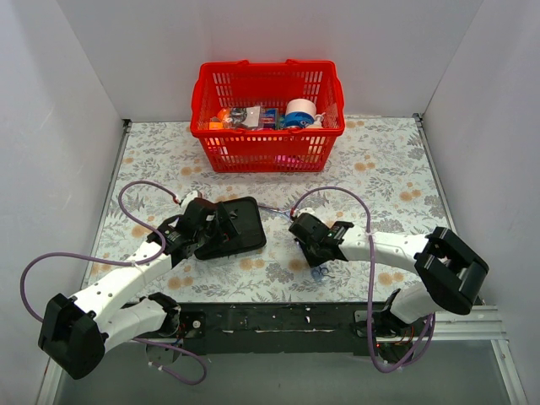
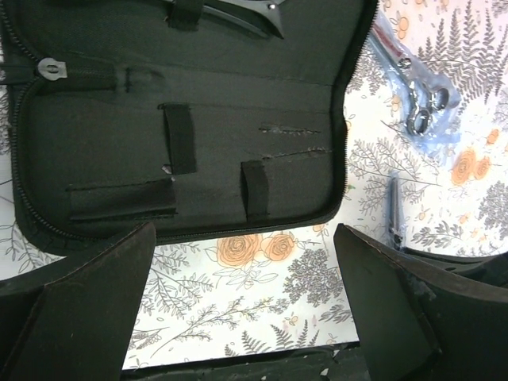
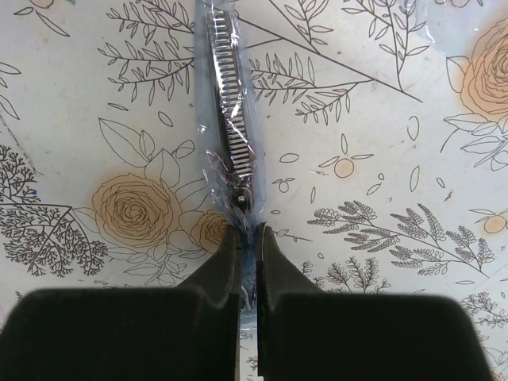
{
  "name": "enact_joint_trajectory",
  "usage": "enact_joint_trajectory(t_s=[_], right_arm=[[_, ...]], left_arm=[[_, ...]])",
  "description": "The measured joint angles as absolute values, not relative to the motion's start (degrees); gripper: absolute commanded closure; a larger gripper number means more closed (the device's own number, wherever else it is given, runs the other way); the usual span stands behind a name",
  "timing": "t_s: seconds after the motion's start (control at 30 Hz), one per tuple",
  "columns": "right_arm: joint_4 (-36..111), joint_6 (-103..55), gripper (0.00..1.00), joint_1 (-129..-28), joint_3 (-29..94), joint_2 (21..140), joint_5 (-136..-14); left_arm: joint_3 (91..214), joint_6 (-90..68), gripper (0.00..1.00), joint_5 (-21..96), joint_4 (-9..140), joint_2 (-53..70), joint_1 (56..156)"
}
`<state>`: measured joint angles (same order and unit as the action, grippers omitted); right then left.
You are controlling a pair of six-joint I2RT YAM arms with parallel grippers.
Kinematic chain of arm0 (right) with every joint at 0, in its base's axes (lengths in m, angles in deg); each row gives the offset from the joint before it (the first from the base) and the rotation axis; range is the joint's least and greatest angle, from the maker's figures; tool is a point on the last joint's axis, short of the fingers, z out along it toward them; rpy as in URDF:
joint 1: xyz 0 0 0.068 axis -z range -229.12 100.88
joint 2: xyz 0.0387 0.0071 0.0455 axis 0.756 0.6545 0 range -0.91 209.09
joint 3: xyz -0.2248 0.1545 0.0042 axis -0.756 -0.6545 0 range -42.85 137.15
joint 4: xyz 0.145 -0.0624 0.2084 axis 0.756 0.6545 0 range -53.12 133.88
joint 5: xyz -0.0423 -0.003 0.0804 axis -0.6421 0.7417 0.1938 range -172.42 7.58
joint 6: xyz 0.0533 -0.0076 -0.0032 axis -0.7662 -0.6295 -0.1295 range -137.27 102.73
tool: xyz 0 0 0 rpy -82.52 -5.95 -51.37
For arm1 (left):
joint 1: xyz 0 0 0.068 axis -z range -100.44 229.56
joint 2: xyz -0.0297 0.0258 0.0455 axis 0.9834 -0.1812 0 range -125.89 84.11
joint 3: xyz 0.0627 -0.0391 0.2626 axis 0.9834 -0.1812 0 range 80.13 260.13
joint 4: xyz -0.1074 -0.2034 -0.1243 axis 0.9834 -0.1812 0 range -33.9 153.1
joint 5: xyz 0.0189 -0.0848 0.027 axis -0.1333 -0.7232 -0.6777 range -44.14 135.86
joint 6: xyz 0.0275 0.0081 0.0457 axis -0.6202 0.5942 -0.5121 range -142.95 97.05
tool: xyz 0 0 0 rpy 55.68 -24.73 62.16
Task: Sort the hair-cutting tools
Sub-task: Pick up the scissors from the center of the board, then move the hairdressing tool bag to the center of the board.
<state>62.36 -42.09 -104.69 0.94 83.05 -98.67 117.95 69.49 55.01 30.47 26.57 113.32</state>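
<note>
My right gripper (image 3: 248,238) is shut on a pair of silver thinning scissors (image 3: 232,111) in a clear plastic sleeve. It pinches them just behind the pivot, and the toothed blade points away over the flowered table; the finger loops stick out past the fingers on the near side. From above, this gripper (image 1: 316,251) sits right of centre. My left gripper (image 2: 246,317) hangs open over bare tablecloth at the near edge of the open black pouch (image 2: 198,127), holding nothing. A second wrapped pair of scissors (image 2: 421,103) lies right of the pouch. The slim dark thing below them is the blade of the scissors in my right gripper.
A red basket (image 1: 268,150) with assorted items stands at the back centre. The open pouch (image 1: 236,226) lies left of centre, with a metal tool (image 2: 246,12) tucked at its far end. White walls close in on both sides, and the arm bases line the near edge.
</note>
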Motion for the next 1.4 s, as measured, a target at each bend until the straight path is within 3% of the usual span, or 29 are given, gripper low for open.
enact_joint_trajectory(t_s=[0.37,0.7,1.4], right_arm=[[73.5,-39.7,0.99,-105.8,3.8,83.2,-100.1],[79.7,-28.4,0.99,-105.8,15.8,83.7,-99.2],[78.4,1.6,0.99,-105.8,33.0,102.5,-91.2]], left_arm=[[114.4,74.5,0.05,58.7,27.5,25.6,113.3],[111.1,79.0,0.05,60.2,27.8,21.3,113.3],[110.7,87.2,0.02,63.5,27.0,21.0,113.5]])
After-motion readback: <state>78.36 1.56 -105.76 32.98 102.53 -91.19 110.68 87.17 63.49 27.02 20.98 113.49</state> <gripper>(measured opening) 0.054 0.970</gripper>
